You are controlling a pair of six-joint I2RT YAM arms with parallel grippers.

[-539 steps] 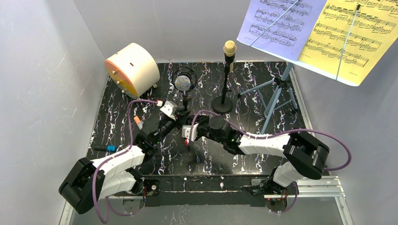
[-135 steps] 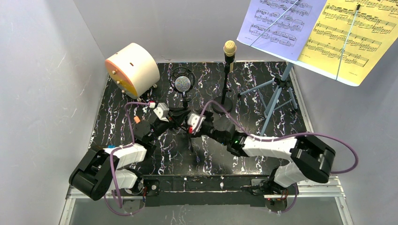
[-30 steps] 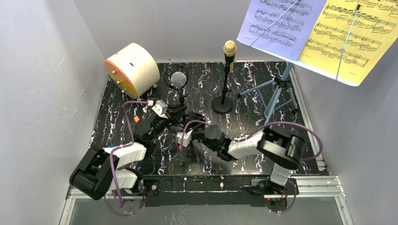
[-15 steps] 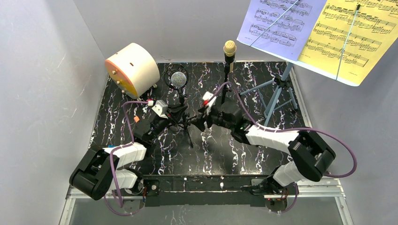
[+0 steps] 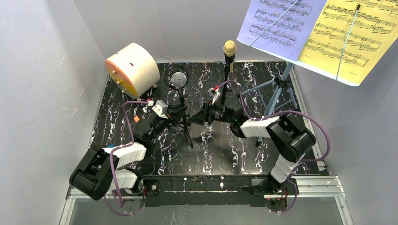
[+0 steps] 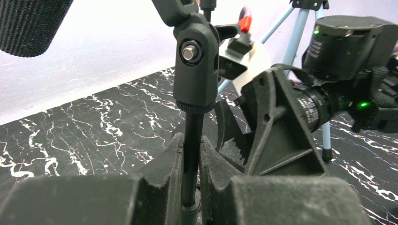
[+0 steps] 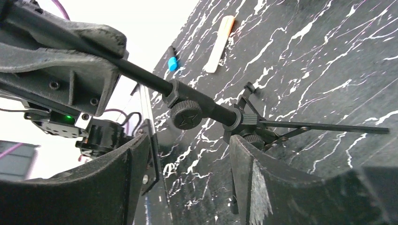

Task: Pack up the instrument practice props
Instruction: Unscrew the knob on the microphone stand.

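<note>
Left gripper (image 6: pixel 192 145): closed tight on the thin shaft of the black tripod pole (image 7: pixel 146 79), just below its swivel joint. Right gripper (image 7: pixel 190 140): jaws spread wide, one on each side of the pole's leg hub, no contact visible (the overhead view hides this point). Pole stands near the centre of the mat (image 5: pixel 117 124), one leg pointing to 6 o'clock. Silver-headed microphone (image 5: pixel 178 78) tops it, toward 11 o'clock. Cream microphone (image 5: pixel 229 47) stands at 12 o'clock.

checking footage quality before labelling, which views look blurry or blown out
Top external: sharp, evenly lit, yellow score sheet cropped at the top edge. Left wrist: fingers soft, wall overexposed, black tripod pole crisp. Right wrist: tilted, upper-left background blown out, fingers soft.
</note>
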